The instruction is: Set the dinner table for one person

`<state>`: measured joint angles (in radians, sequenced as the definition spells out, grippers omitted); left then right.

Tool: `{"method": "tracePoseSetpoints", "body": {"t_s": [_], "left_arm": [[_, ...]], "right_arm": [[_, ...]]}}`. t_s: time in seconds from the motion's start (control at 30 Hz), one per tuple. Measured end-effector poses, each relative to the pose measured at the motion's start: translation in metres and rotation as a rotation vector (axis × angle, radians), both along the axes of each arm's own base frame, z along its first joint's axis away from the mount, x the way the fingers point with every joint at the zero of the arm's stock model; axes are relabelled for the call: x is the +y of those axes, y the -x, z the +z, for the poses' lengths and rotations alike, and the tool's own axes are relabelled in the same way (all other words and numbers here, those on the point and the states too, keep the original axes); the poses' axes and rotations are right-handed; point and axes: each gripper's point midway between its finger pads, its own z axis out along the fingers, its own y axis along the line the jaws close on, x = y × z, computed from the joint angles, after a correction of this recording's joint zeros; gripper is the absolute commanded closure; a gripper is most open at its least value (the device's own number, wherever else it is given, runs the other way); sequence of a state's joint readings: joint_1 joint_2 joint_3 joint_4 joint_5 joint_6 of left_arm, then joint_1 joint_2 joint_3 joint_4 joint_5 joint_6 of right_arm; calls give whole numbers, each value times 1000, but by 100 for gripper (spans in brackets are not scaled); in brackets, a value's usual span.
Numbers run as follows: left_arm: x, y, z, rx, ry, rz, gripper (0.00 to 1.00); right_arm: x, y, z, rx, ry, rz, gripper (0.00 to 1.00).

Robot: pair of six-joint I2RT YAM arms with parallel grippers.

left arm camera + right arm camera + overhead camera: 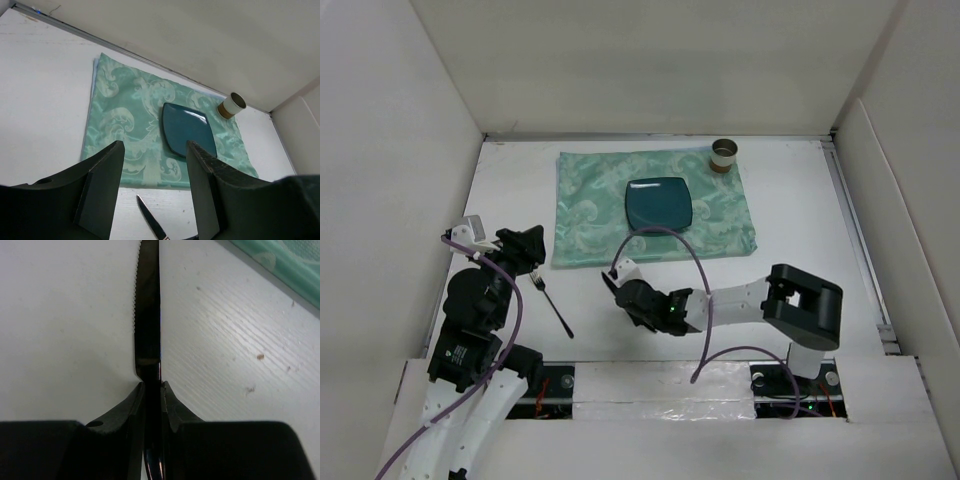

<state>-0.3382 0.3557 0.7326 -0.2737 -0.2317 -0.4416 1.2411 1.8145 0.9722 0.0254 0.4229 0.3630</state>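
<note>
On the white dinner table (800, 230) a mint-green patterned mat (590, 200) carries a dark teal square plate (659, 203). A fork (552, 305) lies on the bare table left of centre, tines toward the mat. My left gripper (528, 248) hovers just beyond the tines, open (155, 200) with nothing between its fingers. My right gripper (616, 283) is low over the table in front of the mat and is shut (153, 385) on a serrated knife (147, 315). The blade points forward out of the jaws, and its tip (150, 220) shows in the left wrist view.
A small tan-and-white cup (725, 155) stands at the mat's far right corner. White walls enclose the table on the left, back and right. A purple cable (680, 245) arcs from the right arm over the mat's front edge.
</note>
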Motion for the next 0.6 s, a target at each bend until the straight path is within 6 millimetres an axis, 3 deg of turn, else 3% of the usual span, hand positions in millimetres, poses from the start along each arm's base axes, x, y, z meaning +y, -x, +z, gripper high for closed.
{"method": "tracePoseSetpoints", "body": {"t_s": [0.2, 0.3, 0.53, 0.6], "left_arm": [[-1, 0, 0, 0, 0, -7, 52], [-1, 0, 0, 0, -3, -8, 52], [-2, 0, 0, -1, -5, -11, 53], [-2, 0, 0, -1, -6, -11, 53]], "right_arm": [[-35, 18, 3, 33, 45, -1, 100], [-40, 20, 11, 36, 40, -2, 100], [-38, 17, 91, -25, -156, -4, 100], [-40, 12, 105, -36, -195, -12, 100]]}}
